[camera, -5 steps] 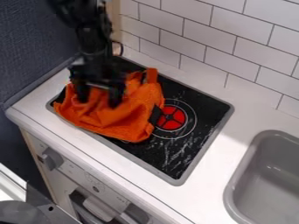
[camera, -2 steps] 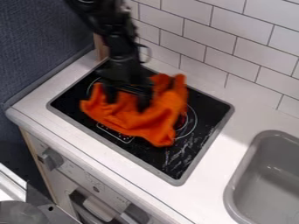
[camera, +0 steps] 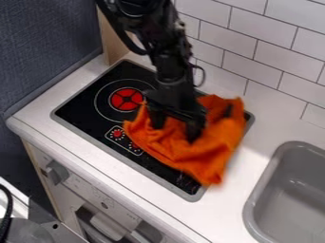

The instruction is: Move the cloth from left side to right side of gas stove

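Covering the right part of the one stove [camera: 81, 110], one orange cloth [camera: 206, 159] lies rumpled, and its right side reaches over the stove's grey rim. One black hand [camera: 175, 134] hangs down from the top of the view onto the cloth's upper left part. Its two fingers stand apart, tips against the fabric, with orange folds between them. Left of the cloth, one round red burner [camera: 126, 99] shows, ringed by one white circle. One small outlined control panel [camera: 117, 134] sits nearer the front, partly under the cloth's left corner. Around the stove runs one white table [camera: 39, 111], with one grey sink [camera: 253, 209] set into it at the right. One grey knob [camera: 57, 172] juts from the left of the front panel. White tiles [camera: 254, 45] line the wall behind.
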### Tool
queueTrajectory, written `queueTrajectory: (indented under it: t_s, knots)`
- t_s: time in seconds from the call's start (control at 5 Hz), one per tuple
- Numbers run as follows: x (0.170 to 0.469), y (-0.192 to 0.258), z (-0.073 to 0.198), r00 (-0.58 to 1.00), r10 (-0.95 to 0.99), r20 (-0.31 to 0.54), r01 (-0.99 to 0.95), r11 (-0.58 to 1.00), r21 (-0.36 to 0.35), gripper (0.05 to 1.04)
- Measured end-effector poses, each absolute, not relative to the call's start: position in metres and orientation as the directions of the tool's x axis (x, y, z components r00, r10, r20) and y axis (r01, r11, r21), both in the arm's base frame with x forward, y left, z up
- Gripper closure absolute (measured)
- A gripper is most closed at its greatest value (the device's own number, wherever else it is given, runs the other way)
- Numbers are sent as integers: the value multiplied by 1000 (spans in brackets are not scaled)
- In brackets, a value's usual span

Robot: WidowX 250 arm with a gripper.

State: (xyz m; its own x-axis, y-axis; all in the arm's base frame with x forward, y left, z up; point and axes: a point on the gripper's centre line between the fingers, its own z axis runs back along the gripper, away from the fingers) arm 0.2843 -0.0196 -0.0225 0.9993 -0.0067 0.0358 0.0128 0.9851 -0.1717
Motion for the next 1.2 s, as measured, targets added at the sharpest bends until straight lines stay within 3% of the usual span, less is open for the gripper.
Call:
queueTrajectory:
  t_s: [0.4, 0.8, 1.2]
  knots:
    - [255, -41, -12, 998, -62, -1, 60, 982, -180, 82]
    - [274, -33, 36, 995, -67, 75, 77, 986, -150, 83]
    - [284, -20, 82, 994, 0, 112, 20, 984, -175, 82]
